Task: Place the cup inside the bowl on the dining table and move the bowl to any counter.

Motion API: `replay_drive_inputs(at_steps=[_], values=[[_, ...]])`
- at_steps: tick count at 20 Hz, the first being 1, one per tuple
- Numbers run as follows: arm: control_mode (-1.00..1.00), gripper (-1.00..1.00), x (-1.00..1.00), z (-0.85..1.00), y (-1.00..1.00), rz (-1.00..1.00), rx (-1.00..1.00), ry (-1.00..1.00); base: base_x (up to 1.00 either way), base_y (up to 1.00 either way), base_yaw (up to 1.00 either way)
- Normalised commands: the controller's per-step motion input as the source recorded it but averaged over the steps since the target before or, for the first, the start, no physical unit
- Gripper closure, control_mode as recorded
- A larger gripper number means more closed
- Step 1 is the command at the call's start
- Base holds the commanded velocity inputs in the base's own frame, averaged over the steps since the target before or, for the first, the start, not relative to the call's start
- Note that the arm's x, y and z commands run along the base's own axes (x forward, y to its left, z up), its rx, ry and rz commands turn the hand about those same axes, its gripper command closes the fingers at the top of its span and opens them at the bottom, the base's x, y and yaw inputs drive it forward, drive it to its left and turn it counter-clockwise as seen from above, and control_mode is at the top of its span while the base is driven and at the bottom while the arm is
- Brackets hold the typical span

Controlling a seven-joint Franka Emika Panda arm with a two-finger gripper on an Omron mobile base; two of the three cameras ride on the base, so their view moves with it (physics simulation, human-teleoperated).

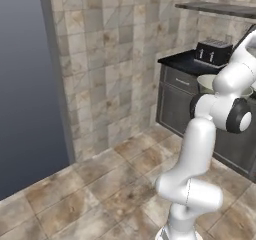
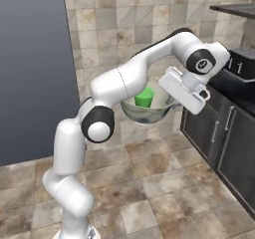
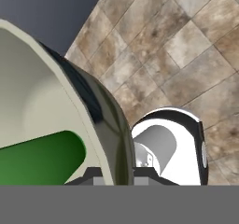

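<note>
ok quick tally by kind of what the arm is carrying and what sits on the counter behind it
bowl: 1, held off the floor by the gripper at its rim
cup: 1, green, inside the bowl
toaster: 1, on the counter
total: 3

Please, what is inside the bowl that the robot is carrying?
The green cup lies inside the bowl; the hand view also shows it against the bowl's pale inner wall. The cup's lower part and the bowl's floor are covered by the bowl's wall.
</note>
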Motion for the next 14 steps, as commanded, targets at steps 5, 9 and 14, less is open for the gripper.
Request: replay_drive_inputs(at_steps=[5, 9, 14], values=[[1.0, 1.0, 0.0, 0.0, 0.0, 0.0, 0.0, 0.0, 0.43, -0.23, -0.3], [1.0, 1.0, 0.0, 0.0, 0.0, 0.0, 0.0, 0.0, 0.38, -0.22, -0.3], [1.0, 1.0, 0.0, 0.0, 0.0, 0.0, 0.0, 0.0, 0.33, -0.18, -0.32]])
